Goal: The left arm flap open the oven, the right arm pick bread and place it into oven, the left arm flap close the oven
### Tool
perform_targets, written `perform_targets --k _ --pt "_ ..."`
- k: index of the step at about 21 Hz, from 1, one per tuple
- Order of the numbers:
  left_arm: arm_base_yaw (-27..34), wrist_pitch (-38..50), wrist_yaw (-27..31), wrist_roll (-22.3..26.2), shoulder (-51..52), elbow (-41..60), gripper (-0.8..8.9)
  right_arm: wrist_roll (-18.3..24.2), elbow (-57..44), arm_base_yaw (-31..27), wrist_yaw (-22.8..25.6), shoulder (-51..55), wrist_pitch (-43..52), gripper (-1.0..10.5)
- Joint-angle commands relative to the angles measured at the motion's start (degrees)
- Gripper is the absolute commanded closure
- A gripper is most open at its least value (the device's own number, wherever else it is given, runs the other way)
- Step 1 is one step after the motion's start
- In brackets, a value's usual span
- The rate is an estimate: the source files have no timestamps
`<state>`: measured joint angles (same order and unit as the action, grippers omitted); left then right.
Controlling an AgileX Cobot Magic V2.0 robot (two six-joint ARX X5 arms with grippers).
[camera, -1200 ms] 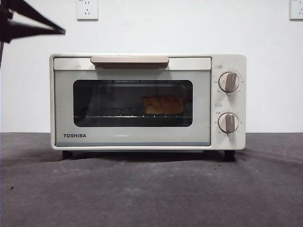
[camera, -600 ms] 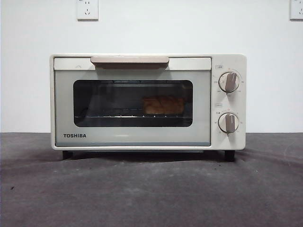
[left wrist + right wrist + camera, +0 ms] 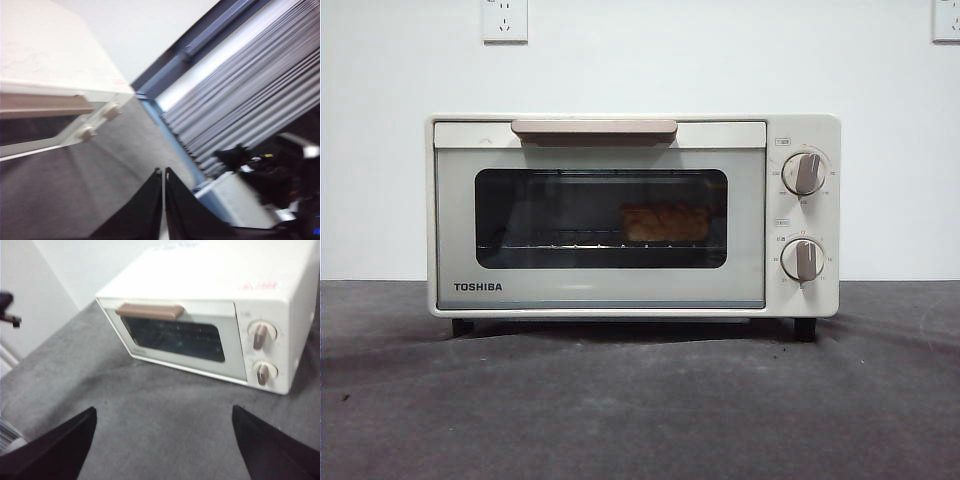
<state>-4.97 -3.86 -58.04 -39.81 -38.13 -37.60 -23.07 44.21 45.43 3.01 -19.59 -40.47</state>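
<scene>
Both arms clear of the shut toaster oven, task looks done

Left gripper (image 3: pixel 163 200) has its jaws pressed together, right gripper (image 3: pixel 162 440) is spread wide and empty; the TOSHIBA toaster oven (image 3: pixel 600 290) is closed with the bread (image 3: pixel 665 222) on its rack, so probably nothing remains

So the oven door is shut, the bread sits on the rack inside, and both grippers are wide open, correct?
Not quite. The oven door is shut and the bread sits on the rack inside, but only the right gripper is wide open. The left wrist view shows the left gripper with its jaws closed together.
</scene>
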Motion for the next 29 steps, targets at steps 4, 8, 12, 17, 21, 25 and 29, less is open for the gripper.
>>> perform_targets --k 4,8,12,17,21,25,29 --pt "-2.25 -13.35 9.75 20.85 5.62 -0.81 7.98 2.21 0.92 0.52 0.0 -0.57 2.93 5.2" --pt "-3.37 -19.1 14.12 27.96 8.04 -0.81 7.98 4.44 0.92 0.52 0.59 -1.46 3.23 5.2" --pt "-3.41 -20.17 15.23 28.68 8.09 -0.81 7.98 5.6 0.92 0.52 1.51 -2.67 3.8 7.8" --pt "-3.41 -20.17 15.26 28.68 8.09 -0.81 7.97 6.01 0.92 0.52 1.57 -4.15 3.91 9.4" --pt "-3.41 -20.17 15.21 28.65 8.26 -0.81 7.94 5.75 0.92 0.52 1.44 -4.61 4.0 9.4" --pt "-3.41 -20.17 15.19 28.68 8.28 -0.81 7.94 5.77 0.92 0.52 1.6 -4.61 4.48 9.4" --pt "-3.41 -20.17 15.19 28.68 8.28 -0.81 7.94 5.77 0.92 0.52 1.55 -4.61 4.68 9.4"
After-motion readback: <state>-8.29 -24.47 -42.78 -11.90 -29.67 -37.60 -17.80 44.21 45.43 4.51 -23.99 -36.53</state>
